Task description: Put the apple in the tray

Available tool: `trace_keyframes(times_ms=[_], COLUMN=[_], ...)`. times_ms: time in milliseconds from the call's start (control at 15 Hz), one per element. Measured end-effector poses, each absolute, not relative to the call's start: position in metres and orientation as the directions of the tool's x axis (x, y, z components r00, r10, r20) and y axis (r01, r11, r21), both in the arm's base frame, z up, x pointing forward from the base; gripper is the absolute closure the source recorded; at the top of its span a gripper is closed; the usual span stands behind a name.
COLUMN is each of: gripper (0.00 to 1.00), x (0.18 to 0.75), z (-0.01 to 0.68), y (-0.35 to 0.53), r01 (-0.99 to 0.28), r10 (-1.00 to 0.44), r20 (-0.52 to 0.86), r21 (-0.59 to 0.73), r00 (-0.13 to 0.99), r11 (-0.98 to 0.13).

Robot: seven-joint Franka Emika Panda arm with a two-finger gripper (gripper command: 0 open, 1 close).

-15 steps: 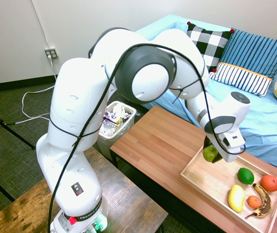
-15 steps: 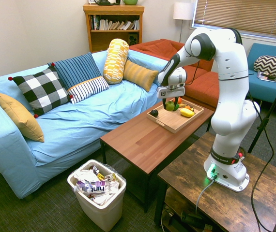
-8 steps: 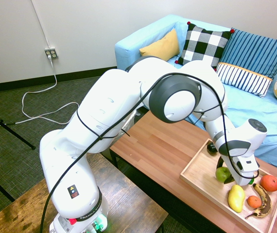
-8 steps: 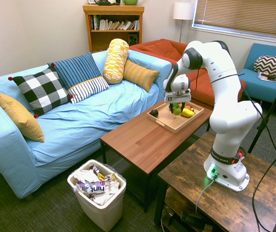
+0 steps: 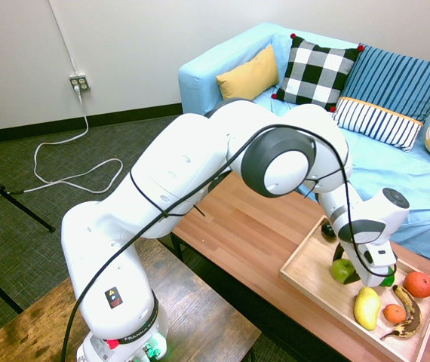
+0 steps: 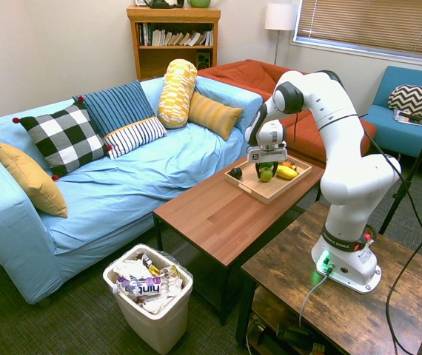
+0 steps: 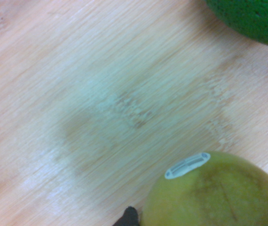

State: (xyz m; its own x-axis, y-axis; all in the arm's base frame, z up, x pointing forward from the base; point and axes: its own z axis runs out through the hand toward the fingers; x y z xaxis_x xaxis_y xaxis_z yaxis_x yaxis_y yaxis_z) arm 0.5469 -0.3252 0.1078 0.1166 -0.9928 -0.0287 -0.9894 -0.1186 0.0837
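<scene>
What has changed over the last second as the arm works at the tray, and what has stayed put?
The hand carried the apple down from above the tray's near edge to just over its floor, still gripping it. The yellow fruit, oranges and banana have not moved.

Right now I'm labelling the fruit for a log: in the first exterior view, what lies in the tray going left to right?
Apple → yellow fruit → small orange fruit → orange-red fruit. All lie in the tray.

The arm hides the tool's [image 5: 348,265] fingers around the apple [image 5: 342,270].
</scene>
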Motion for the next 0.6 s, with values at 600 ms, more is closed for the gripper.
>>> trace_keyframes(times_ms=[600], gripper=[0.0], x=[0.555], z=[0.126], y=[-0.324], r01=[-0.985], r10=[-0.986], r20=[-0.042], r21=[0.047], r00=[0.162], r11=[-0.164])
